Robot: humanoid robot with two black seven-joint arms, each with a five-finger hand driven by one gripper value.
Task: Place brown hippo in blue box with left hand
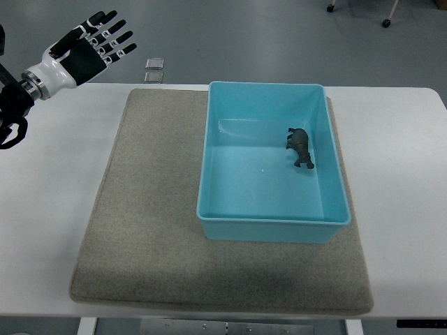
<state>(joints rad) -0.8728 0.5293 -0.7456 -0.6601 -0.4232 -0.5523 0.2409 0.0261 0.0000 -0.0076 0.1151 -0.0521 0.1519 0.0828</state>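
Glossy plastic box, rough felt mat

A single overhead camera looks steeply down from the robot's side of a white rectangular table, far enough back to take in the whole grey felt mat and the light blue plastic box, with grey floor visible beyond the far edge.
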